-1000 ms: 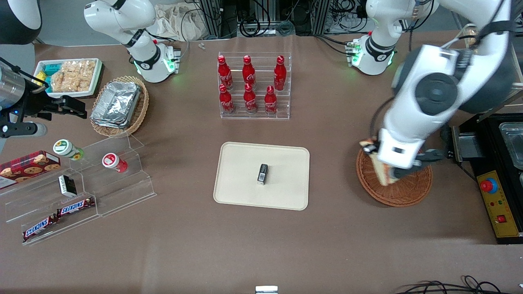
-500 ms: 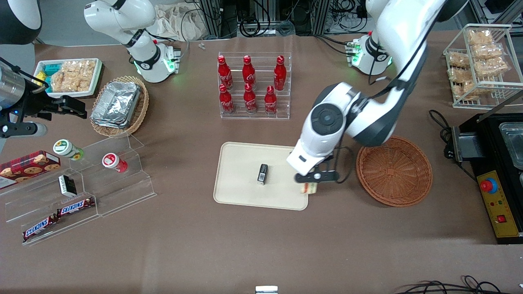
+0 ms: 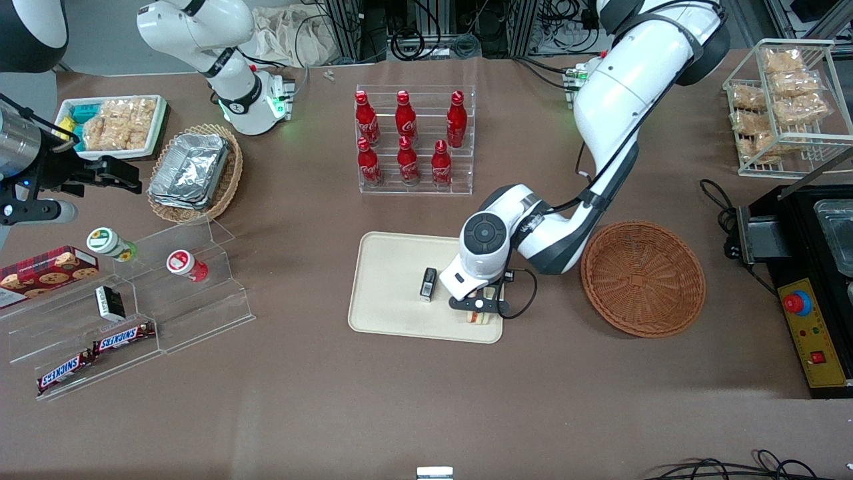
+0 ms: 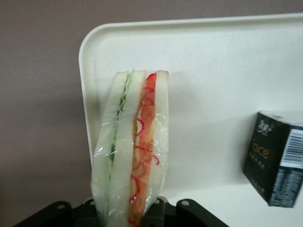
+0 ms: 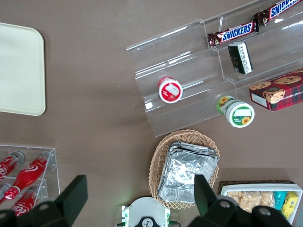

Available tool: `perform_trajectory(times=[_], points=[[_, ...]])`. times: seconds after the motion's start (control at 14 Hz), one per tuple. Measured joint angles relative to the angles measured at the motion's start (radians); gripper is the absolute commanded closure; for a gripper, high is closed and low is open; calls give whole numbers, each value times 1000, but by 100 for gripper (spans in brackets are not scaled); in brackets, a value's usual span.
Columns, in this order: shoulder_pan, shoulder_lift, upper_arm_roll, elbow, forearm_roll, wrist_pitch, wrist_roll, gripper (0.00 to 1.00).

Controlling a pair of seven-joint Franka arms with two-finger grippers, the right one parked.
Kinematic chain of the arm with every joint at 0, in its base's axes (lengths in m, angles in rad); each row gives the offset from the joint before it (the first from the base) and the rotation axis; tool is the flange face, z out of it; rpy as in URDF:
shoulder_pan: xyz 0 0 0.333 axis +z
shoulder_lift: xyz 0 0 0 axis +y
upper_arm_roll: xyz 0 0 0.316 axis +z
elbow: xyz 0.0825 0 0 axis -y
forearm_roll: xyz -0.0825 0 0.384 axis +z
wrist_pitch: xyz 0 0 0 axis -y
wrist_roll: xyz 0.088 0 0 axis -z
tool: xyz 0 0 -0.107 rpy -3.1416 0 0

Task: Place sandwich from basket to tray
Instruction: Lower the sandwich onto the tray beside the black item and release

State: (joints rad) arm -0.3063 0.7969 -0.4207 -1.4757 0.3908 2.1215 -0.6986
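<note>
Brown tabletop all around; gripper (image 3: 478,309) hovering low over the tray (image 3: 393,313), at the corner nearest the front camera on the basket (image 3: 643,279) side, clamped on the sandwich (image 4: 131,146). Carrying step probably ending, placing beginning: lowering, then parting the fingers, likely needed next. Sandwich standing on edge, long axis pointing straight away from the gripper, cut edge showing. Sharing the tray, well apart, a small black box (image 3: 428,284). Basket sitting empty.
</note>
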Motion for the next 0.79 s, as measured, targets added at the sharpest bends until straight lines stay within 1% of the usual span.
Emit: perform_trajectory(times=[0.07,0.14,0.57,0.79], points=[[-1,6,0,0,6,0,0,37],[-2,8,0,0,8,0,1,0],[0,-5,4,36,9,-1,0,0],[13,-68,6,49,9,-53,0,0]])
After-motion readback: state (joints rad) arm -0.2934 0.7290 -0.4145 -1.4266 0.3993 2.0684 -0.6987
